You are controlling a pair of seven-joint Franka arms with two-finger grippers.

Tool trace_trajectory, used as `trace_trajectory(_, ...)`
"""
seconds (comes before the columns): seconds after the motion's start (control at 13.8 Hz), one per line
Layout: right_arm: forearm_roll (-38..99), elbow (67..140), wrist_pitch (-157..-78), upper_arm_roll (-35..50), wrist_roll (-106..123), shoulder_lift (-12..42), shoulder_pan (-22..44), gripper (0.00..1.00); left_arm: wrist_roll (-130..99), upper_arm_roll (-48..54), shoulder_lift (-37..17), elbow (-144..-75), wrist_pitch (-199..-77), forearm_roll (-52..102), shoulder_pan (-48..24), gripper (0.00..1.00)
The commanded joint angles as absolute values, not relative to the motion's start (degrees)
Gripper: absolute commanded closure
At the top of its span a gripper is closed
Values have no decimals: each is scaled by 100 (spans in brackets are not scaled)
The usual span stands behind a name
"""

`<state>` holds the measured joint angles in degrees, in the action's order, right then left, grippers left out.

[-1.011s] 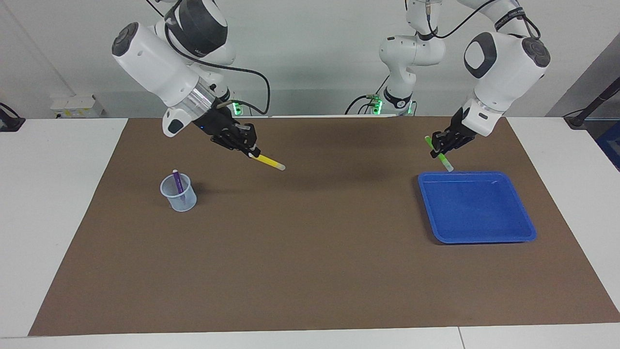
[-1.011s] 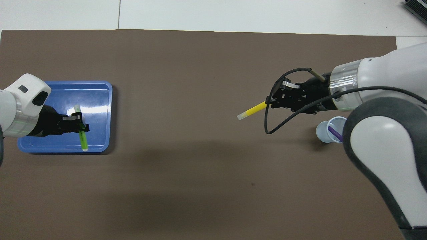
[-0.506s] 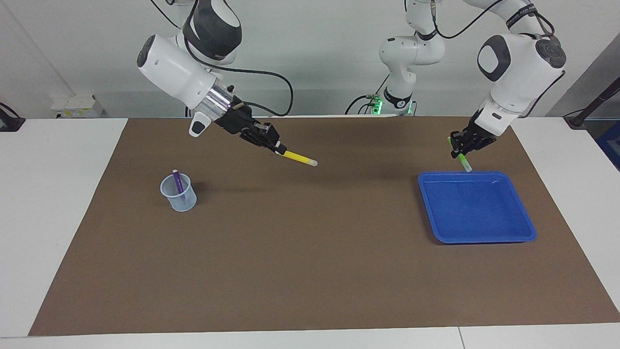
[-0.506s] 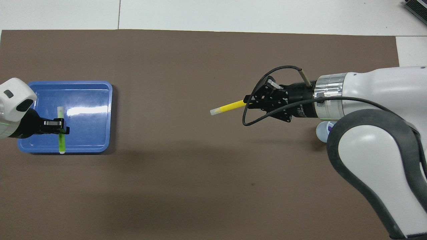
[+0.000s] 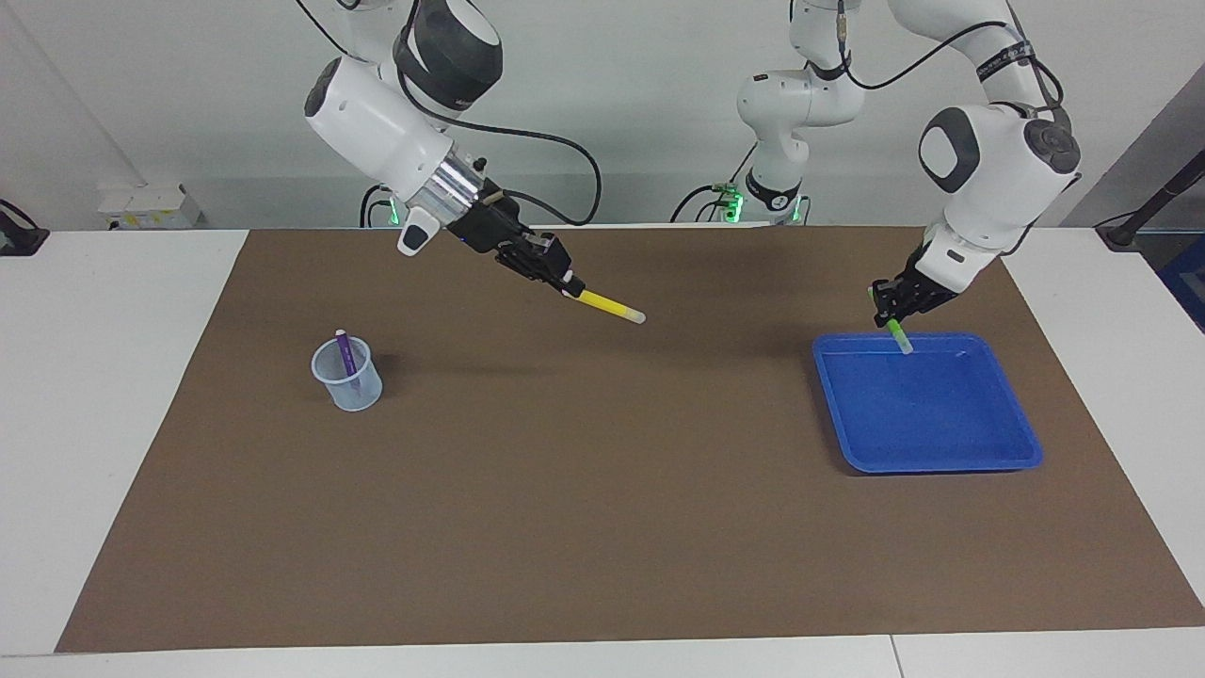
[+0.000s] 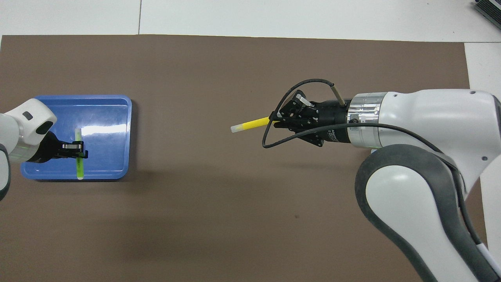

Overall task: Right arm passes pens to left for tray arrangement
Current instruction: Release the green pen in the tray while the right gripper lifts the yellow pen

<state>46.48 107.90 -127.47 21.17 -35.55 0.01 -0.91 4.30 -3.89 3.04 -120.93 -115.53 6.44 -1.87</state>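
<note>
1. Three pens are in play, taken here from the right arm's end of the table toward the left arm's. The purple pen [image 5: 347, 359] stands tilted in a small translucent cup [image 5: 348, 377] on the brown mat [image 5: 565, 490].
2. Over the mat's middle, the right gripper [image 5: 563, 282] is clamped on one end of the yellow pen [image 5: 610, 306], which juts out toward the left arm with its pale tip leading and free.
3. Over the blue tray [image 5: 941, 460], at its edge nearer to the robots, the left gripper [image 5: 892, 318] pinches the green pen [image 5: 897, 334] around mid-barrel, held roughly level, pale tip pointing away from the robots; it is not touching the tray floor.
4. Handling, as a judgement: these pens look light, stiff and smooth, so they may roll or pivot in a loose pinch. For the handover, the receiving fingers should probably close across the exposed barrel, not the tip.
</note>
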Motion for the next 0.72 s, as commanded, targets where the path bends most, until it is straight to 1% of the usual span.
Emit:
trace_trajectory(0.0,4781,10969,-12850,2118,-3507,-158,-132,100,501,-343,159,-12208,-11969,545,-114,100)
trace_trajectory(0.65,4772,10951,-12858,2127,-3489,-149,-132,100,431,-343,-623,-12331,-13130,545,-149,100)
